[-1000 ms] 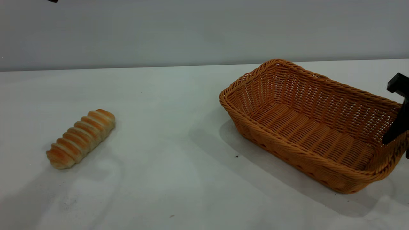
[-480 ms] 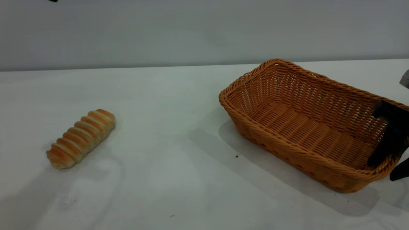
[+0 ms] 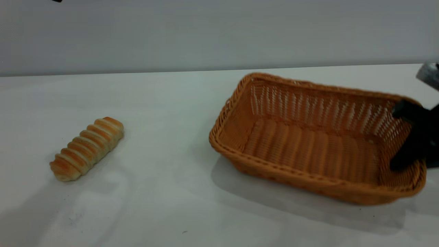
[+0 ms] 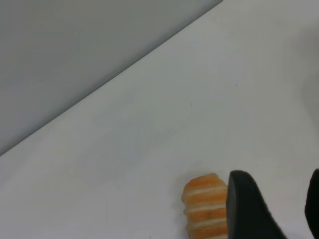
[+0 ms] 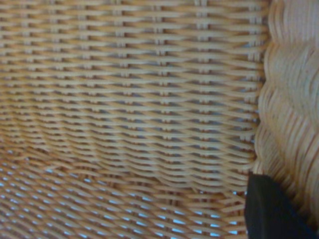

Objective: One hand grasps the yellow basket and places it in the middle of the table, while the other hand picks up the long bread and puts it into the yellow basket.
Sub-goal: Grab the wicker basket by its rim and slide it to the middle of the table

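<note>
The yellow basket [image 3: 308,178] stands on the white table [image 3: 171,103] right of centre, its long side facing the exterior camera. My right gripper [image 3: 413,164] is shut on the basket's right end wall, one finger [image 3: 408,137] inside and the other mostly hidden outside. The right wrist view is filled with the basket's weave [image 5: 129,99], and one black finger [image 5: 269,209] rests by the braided rim. The long bread [image 3: 87,148] lies at the table's left. My left gripper [image 4: 276,184] hangs open above the table, and one of its fingers [image 4: 249,209] overlaps the bread [image 4: 204,204].
A grey wall runs behind the table's far edge [image 3: 137,72]. Bare white tabletop lies between the bread and the basket. A few dark specks [image 3: 184,232] mark the surface near the front.
The right gripper closed on the basket's end wall, and the basket swung round and slid left toward the table's middle. The bread has not moved.
</note>
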### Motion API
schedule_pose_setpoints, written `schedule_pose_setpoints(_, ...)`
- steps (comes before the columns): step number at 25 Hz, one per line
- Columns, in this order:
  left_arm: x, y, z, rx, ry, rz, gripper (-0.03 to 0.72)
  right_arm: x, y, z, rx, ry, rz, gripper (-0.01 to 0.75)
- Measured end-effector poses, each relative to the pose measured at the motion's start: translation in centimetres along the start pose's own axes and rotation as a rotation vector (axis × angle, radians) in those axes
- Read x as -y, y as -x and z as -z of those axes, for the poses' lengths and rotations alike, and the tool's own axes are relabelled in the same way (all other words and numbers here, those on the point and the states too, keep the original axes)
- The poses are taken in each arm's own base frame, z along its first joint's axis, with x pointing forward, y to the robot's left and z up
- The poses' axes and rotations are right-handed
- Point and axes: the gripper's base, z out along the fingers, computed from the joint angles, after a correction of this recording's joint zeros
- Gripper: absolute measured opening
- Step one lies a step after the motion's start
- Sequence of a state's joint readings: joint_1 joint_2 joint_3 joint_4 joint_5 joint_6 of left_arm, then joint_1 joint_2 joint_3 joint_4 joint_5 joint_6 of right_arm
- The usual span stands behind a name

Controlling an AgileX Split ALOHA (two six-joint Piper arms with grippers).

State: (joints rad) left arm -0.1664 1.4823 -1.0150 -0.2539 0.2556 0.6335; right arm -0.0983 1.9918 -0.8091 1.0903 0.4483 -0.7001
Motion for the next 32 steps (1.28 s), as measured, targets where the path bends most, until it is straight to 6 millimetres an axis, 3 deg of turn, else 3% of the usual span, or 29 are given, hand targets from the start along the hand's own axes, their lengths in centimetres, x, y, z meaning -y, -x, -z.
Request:
schedule_pose_setpoints(6, 0.0, 0.0, 0.0, -0.001, 0.0, 0.0, 0.341, -2.4, 1.2, 2.9, 0.045, 0.097, 0.12, 0.089)
schedule_pose_setpoints(11, 0.0, 0.0, 0.0, -0.001, 0.0, 0.0, 0.341, -4.4, 0.3, 4.5, -0.007, 0.179, 0.24, 0.089)
schedule_pose_setpoints(18, 0.1, -0.1, 0.0, -0.011, -0.008, -0.001, 0.341, -9.9, -3.7, 2.3, -0.094, 0.201, 0.453, 0.089)
schedule_pose_setpoints(22, 0.1, -0.1, 0.0, -0.016, -0.011, -0.003, 0.341, -12.0, -4.4, 1.4, -0.088, 0.208, 0.489, 0.089)
schedule_pose_setpoints(32, 0.1, -0.2, 0.0, -0.019, -0.013, -0.003, 0.341, -12.7, -3.6, -2.9, -0.161, 0.181, 0.34, 0.089)
